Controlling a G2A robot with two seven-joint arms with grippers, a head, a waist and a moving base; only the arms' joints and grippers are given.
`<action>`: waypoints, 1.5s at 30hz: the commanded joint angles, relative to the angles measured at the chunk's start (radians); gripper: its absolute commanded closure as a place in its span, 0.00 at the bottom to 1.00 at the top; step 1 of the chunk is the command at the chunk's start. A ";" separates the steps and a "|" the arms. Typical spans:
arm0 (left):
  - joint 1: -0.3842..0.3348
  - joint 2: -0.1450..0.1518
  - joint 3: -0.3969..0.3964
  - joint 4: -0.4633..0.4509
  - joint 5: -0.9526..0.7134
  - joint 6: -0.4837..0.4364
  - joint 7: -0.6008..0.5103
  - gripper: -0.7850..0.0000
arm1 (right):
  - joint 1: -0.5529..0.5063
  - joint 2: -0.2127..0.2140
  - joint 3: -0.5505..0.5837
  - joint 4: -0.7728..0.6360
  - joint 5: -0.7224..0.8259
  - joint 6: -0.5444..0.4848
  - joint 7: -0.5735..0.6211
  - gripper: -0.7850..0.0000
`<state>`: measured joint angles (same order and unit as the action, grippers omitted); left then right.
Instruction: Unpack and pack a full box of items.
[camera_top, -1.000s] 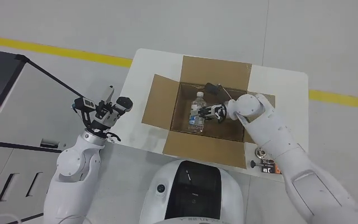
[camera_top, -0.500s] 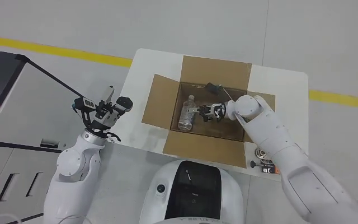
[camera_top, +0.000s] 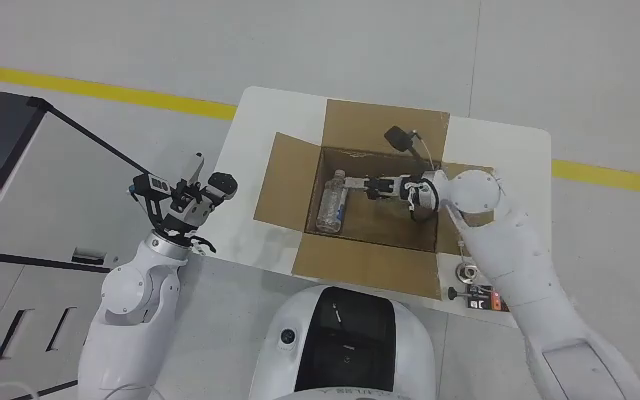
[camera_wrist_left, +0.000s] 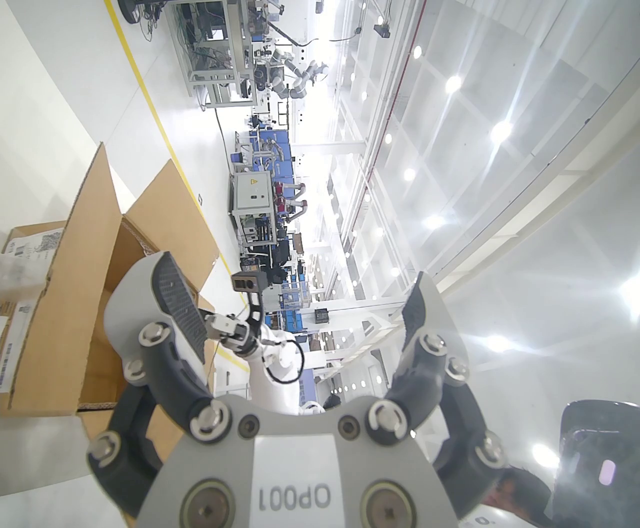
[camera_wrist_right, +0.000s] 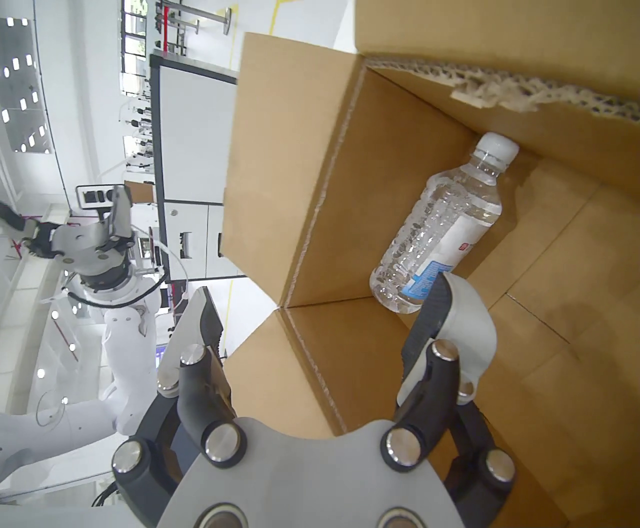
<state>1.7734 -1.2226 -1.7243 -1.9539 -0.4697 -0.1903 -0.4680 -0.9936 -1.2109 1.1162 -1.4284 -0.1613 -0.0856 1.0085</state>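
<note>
**Bottle flat in box; both sets of fingers empty**

The water bottle (camera_wrist_right: 445, 225) is noted lying on its side on the floor of the cardboard box (camera_top: 285, 185). Its cap points toward the far wall and its body runs close along the side wall nearest the left arm. This placement is judged sensible: laid flat against a wall it cannot topple, and the middle of the floor is left for further items.

The right gripper (camera_wrist_right: 320, 290) is held above the box, near the bottle but apart from it. Its fingers (camera_wrist_right: 460, 320) are spread, with nothing between them.

The left gripper (camera_wrist_left: 292, 270) is held off to the side, beyond the edge of the white surface (camera_top: 500, 150), and is pointed upward. Its fingers (camera_wrist_left: 170, 295) are likewise spread and empty. This pose is judged a parked one that keeps the box opening free for the other arm.

A few small items (camera_top: 475, 290) are seen on the surface outside the box, beside the right arm, and are judged to be awaiting packing. With one bottle in and these items out, packing is judged to be at an early stage.

Risk noted: the bottle is round and could roll if the box wall is knocked by the wrist.
</note>
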 joint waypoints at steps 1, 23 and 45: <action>0.000 0.000 0.000 0.000 0.000 0.000 0.000 0.00 | -0.088 0.025 0.096 -0.210 -0.046 0.015 0.004 0.06; 0.000 0.000 0.000 0.000 0.000 0.000 0.000 0.00 | -1.307 0.013 1.095 -0.813 -0.381 -0.027 -0.514 0.00; 0.000 0.000 0.000 0.000 0.000 0.000 0.000 0.00 | -1.356 -0.013 0.982 -0.745 -0.698 0.070 -0.347 0.52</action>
<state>1.7734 -1.2226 -1.7243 -1.9539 -0.4697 -0.1903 -0.4680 -2.3500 -1.2238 2.0981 -2.1823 -0.8274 -0.0335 0.6148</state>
